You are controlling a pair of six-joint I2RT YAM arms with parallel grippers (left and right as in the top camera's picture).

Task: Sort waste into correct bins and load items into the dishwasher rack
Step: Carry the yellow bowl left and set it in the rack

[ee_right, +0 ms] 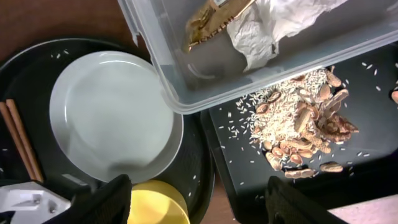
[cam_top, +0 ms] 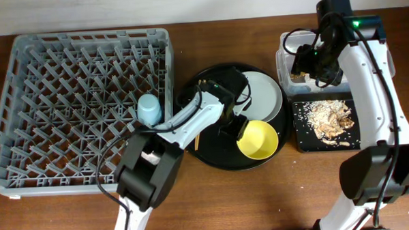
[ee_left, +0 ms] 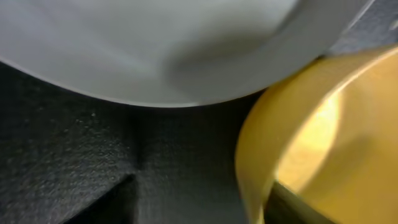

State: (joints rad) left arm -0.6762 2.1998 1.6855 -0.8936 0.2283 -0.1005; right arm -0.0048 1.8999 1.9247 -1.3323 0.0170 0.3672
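The yellow bowl (cam_top: 258,139) sits at the edge of the round black tray (cam_top: 218,155). The left claw (cam_top: 237,125) is at the bowl's rim; I cannot tell if it pinches yet. It should squeeze tight, then lift slowly. The right claw (ee_right: 196,205) hangs open beside the tray.

The overhead camera looks straight down on the whole bench (cam_top: 58,216). The left wrist one sits tight against plate (ee_left: 155,43) and bowl (ee_left: 348,124); the right wrist looks down from higher, sharing both.
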